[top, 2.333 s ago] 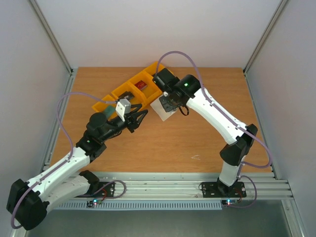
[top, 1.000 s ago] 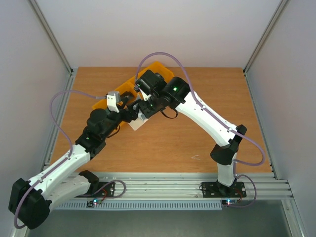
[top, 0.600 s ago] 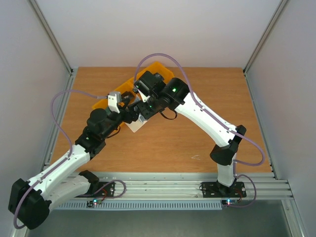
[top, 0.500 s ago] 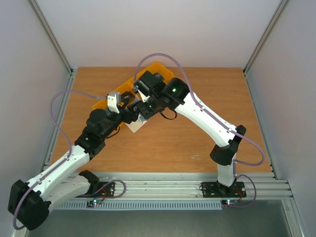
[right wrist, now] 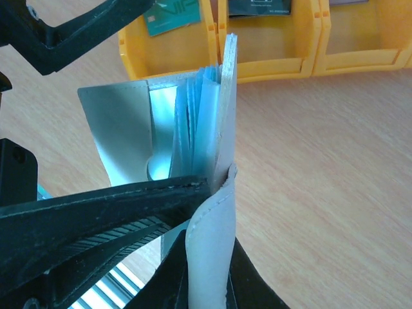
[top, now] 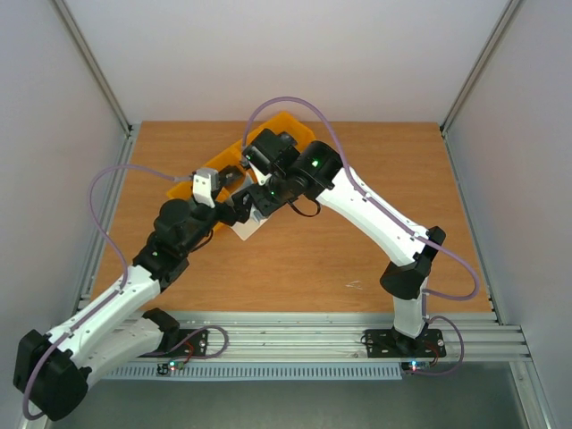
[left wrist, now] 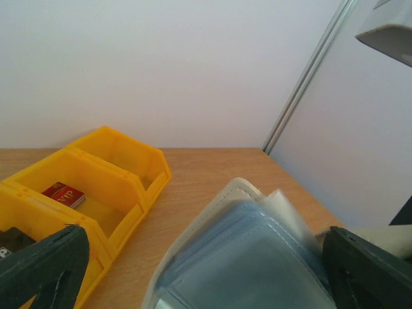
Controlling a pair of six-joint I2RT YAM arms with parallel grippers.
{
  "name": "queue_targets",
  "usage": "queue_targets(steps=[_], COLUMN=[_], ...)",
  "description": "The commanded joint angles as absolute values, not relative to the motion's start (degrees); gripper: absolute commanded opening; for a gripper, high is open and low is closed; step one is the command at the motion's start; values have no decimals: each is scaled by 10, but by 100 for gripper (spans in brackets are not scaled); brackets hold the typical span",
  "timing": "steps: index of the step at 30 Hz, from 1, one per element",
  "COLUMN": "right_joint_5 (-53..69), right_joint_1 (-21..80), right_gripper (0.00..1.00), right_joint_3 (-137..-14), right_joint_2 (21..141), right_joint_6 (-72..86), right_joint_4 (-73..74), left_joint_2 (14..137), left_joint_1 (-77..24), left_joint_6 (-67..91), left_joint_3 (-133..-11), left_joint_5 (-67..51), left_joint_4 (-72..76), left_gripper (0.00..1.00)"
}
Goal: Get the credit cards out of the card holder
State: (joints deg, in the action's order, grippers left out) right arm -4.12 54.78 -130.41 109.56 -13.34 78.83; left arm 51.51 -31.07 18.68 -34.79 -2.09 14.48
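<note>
My right gripper [right wrist: 212, 254] is shut on the lower edge of the pale grey card holder [right wrist: 212, 122] and holds it upright above the table, its silvery inside and clear sleeves fanned out. My left gripper [left wrist: 203, 248] is open, its fingers [left wrist: 38, 270] wide on either side of the card holder [left wrist: 251, 257]. In the top view the two grippers, left [top: 234, 204] and right [top: 262, 198], meet over the holder [top: 247, 229]. A red card [left wrist: 63, 194] lies in a yellow bin. A dark card with pale marks [right wrist: 168, 14] lies in another compartment.
The row of yellow bins [top: 273, 128] runs diagonally across the back left of the wooden table [top: 375, 179], just behind both grippers. A green card [right wrist: 261, 6] lies in a neighbouring bin. Metal frame posts and white walls close in the sides.
The right arm swung left with the card holder, bringing it to the left gripper. The left gripper's fingers have spread wider around the holder in the last second.
</note>
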Motion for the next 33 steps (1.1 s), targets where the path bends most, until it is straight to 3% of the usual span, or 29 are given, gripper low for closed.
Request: queue_targets(steps=[1,9,25,33], right_joint_5=[-52,-34,-29,-161], right_joint_1=[543,534,466,466], right_gripper=[1,1,1,1], right_joint_3=[-1329,-1332,-1277,-1319], right_joint_2=[1077,1076,1038,1081], right_joint_6=[-127,-124,-118,-114], right_joint_4=[751,748,757,838], left_joint_2=[508,505,458,430], left_joint_1=[-308,-308,-262,-228], left_joint_6=[132,48,49,6], left_joint_3=[-323,-298,-305,-326], left_joint_5=[-21,-4,64,25], left_joint_4=[104,124,34,79], left_gripper=[99,99,99,99])
